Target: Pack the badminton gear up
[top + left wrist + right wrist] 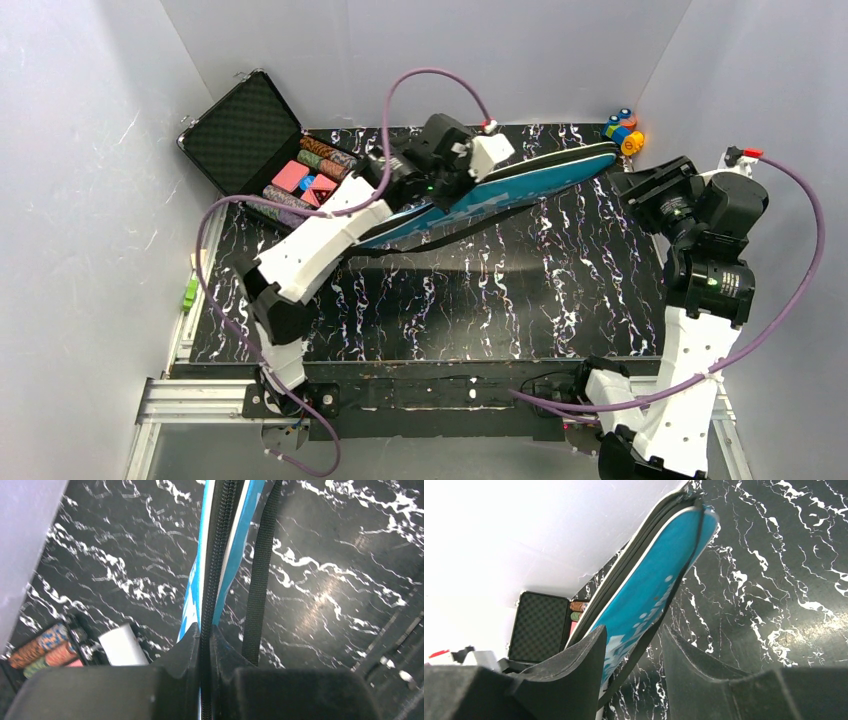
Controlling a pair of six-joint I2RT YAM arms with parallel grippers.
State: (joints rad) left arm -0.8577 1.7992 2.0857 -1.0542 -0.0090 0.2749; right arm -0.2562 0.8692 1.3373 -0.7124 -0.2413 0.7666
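The black marbled counter (480, 310) lies open across its near half, while the blue bag (520, 185) stands on its long edge, slanting across the far half from the chip case (250, 140) toward the right corner. The left claw (205, 630) pinches the bag's zippered rim, with the black strap (260, 580) hanging just beside it. The right claw (633, 630) hovers spread near the bag's right end.

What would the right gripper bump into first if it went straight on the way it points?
Most likely the blue bag: it fills the gap between the open fingers of the right gripper. Its black strap may come first; depth is hard to judge.
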